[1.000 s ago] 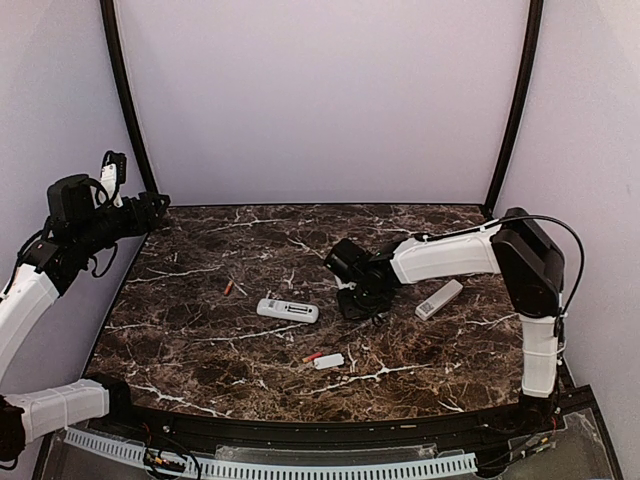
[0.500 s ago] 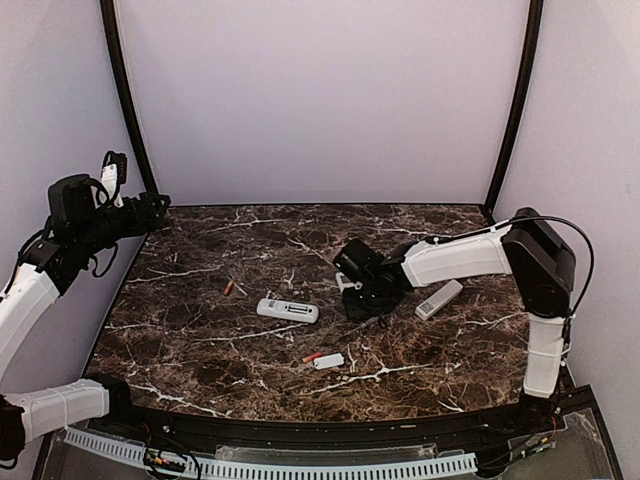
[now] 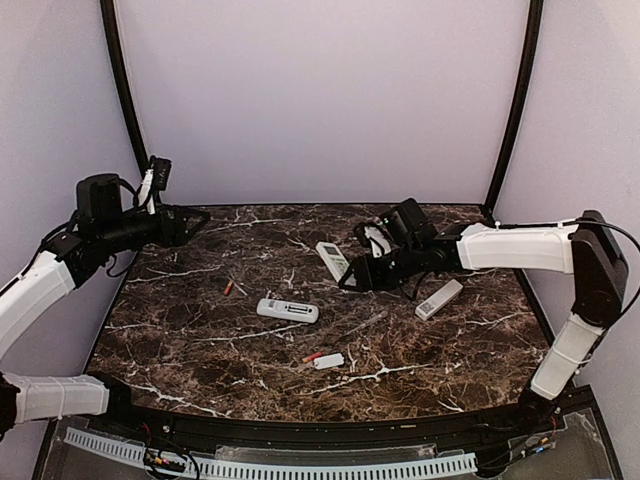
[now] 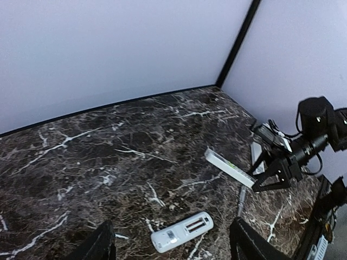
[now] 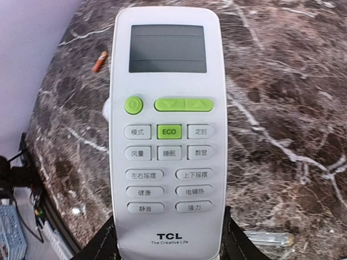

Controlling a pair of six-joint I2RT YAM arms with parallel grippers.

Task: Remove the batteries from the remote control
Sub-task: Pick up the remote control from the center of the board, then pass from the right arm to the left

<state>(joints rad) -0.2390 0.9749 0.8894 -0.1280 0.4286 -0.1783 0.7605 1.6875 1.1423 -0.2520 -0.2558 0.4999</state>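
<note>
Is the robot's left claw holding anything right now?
No: the left claw hangs open above the table, its two fingers wide apart with nothing between them.

The bench (image 3: 200, 340) is smooth and faintly glossy, dark brown with white marble veining; whether it is stone or laminate cannot be told. The white rectangular plastic remote control (image 5: 168, 135) has a smooth satin shell. Its grey display window is flat and dull, and its white and green keys look matt and slightly rubbery. The right gripper (image 3: 356, 272) looks like matt black plastic. The white plastic remote lying flat (image 3: 288, 310), the pale grey slim remote (image 3: 439, 299) and the small flat white cover (image 3: 328, 361) all look like smooth plastic. The tiny orange cylindrical battery (image 3: 229, 287) is too small to judge. The pale lilac walls (image 3: 320, 100) are smooth and matt. The white arm shell (image 3: 520, 245) is smooth plastic with a soft sheen.
</note>
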